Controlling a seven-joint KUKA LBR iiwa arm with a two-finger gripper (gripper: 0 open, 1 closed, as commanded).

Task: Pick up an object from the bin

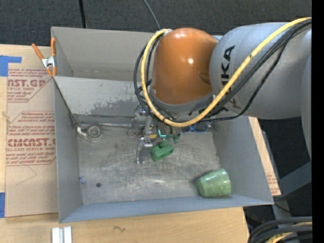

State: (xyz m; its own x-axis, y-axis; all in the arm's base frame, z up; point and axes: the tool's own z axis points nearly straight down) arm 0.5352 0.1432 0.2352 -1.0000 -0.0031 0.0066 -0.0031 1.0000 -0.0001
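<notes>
Orange cover (182, 67) on the robot arm sits on top, over the middle of the grey bin (66, 151); under it the hand (148, 145) is down low, just beside a small dark green block (163, 152); whether it is open or shut cannot be told; nothing looks lifted, so the pick seems not yet done; a pale green cup (214, 183) lies apart; the bin's bottom is scratched; a dark floor (111, 4) lies behind.

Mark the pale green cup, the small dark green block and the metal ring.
Pale green speckled cup (214, 183), camera view, middle of its side.
Small dark green plastic block (163, 152), camera view, top face.
Grey metal ring (87, 133), camera view, left rim.
</notes>
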